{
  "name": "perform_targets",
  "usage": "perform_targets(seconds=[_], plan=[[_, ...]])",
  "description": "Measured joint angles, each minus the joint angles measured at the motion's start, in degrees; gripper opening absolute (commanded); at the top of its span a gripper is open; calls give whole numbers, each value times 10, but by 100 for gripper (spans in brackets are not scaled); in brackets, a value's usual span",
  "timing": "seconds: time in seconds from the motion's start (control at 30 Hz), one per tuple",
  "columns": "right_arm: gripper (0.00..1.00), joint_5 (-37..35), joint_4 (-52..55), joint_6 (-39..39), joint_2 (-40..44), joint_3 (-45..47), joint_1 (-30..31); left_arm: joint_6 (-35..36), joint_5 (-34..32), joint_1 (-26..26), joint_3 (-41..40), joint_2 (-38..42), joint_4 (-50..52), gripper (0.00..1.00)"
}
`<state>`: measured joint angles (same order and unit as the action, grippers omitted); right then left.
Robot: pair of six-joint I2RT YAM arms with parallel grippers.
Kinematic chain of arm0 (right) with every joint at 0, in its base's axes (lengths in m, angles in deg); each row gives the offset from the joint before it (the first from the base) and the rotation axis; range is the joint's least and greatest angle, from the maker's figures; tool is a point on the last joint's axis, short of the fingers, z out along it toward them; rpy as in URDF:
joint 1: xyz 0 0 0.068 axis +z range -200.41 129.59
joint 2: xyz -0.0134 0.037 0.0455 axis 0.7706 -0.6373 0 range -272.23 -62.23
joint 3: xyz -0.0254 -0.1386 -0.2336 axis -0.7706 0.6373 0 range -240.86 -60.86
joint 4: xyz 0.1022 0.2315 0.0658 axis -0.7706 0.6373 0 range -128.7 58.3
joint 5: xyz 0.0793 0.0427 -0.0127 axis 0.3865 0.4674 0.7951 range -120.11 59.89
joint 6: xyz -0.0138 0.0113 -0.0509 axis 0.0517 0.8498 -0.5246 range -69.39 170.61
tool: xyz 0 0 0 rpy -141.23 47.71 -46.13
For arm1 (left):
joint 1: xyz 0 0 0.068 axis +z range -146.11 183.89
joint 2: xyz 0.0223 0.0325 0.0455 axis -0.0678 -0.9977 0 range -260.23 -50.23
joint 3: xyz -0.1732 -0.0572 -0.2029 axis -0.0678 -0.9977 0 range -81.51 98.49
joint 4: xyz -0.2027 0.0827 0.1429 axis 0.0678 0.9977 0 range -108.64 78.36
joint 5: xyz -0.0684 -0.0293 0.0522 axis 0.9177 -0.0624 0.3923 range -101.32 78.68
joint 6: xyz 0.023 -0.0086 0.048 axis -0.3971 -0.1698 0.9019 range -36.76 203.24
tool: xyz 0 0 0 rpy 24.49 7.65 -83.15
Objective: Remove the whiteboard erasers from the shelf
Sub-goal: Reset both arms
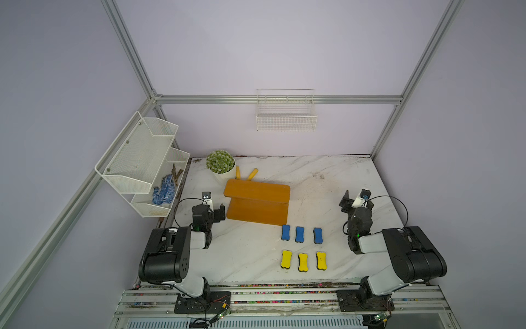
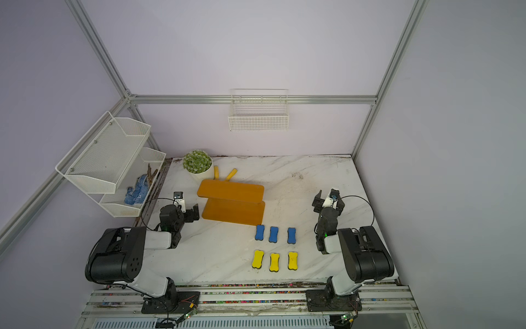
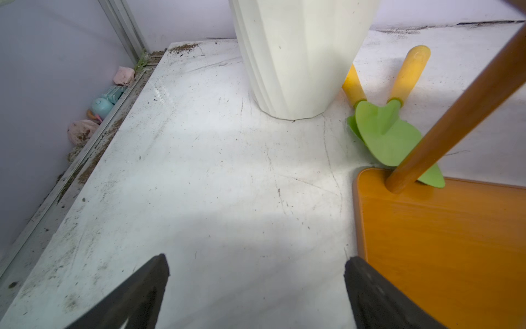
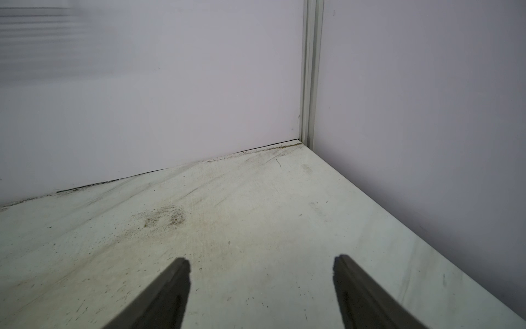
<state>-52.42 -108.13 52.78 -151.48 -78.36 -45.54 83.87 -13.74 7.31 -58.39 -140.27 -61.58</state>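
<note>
Top views: shelf [image 1: 257,202] stands on table [image 1: 327,182], back-left of centre, lower tier facing the arms; blue erasers [image 1: 299,234] & yellow erasers [image 1: 303,262] all lie flat on table, off the shelf, in 2 rows of 3 on the R side; blue row is nearer shelf, its leftmost one just beside shelf's front R corner, can't tell if touching; yellow row is nearer the arm bases, each lined up w/ a blue one, rows apart; same layout in both top views. L gripper [image 1: 215,209] sits low just beside shelf's L end; R gripper [image 1: 357,200] is toward back R of table, well apart from both rows & shelf. Pot [image 2: 205,173] w/ green plant [image 2: 197,161] is behind shelf's L end; 2 tools [image 2: 231,174] w/ yellow handles poke out behind shelf; mesh rack [image 2: 108,159] on L wall holds a blue glove [image 2: 136,190]; wire basket [image 2: 258,114] hangs on back wall.

L wrist: L gripper [image 3: 256,265] jaws spread wide, nothing between them, only table under; one of its fingers [image 3: 378,296] overlaps edge of shelf [image 3: 441,242] lower tier, contact unclear; pot [image 3: 299,57] ahead; tools [image 3: 410,74] lie beside pot, green blades overlapping, one blade partly behind shelf leg.

R wrist: R gripper [image 4: 262,263] jaws spread wide, holding nothing; scuffed table [image 4: 256,205] & wall corner ahead.
</note>
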Motion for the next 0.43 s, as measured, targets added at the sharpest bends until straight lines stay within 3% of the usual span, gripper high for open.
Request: perform_targets(seconds=[0.43], plan=[[99, 41, 30, 2, -12, 4, 3, -6, 12, 0, 0, 0, -39, 100]])
